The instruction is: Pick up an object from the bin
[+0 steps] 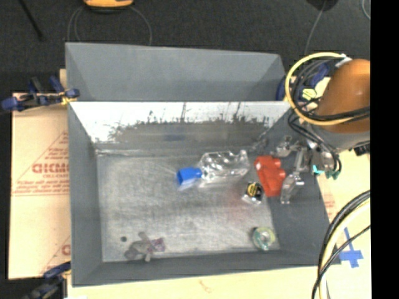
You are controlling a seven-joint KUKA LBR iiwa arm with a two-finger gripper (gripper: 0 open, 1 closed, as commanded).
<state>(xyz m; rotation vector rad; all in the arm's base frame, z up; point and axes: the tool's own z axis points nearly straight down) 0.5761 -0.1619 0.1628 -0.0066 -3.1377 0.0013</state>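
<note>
1. The red block (pixel 269 174) lies on the floor of the bin (pixel 187 226) at its right side, at the foot of the right wall (pixel 299 220). It is just beside the gripper (pixel 287 173). Closing off-centre would probably catch only its right edge, so the block could tip or squirt away to the left.
2. The wall is close behind the gripper. A straight descent may scrape a finger on the slope and twist the approach.
3. A small yellow-black bit (pixel 253 190) sits touching or nearly touching the block's lower left corner. It could be pinched along with the block or knocked aside.
4. The clear bottle (pixel 221 165) with a blue cap lies just left of the block. A shoved block would likely bump it.
5. The green disc (pixel 263 237) and grey scrap (pixel 144 246) lie well apart and seem safe.
6. The fingers (pixel 288 192) look spread and hold nothing. The lower one is at the block's right edge, and I cannot tell whether it touches it.
</note>
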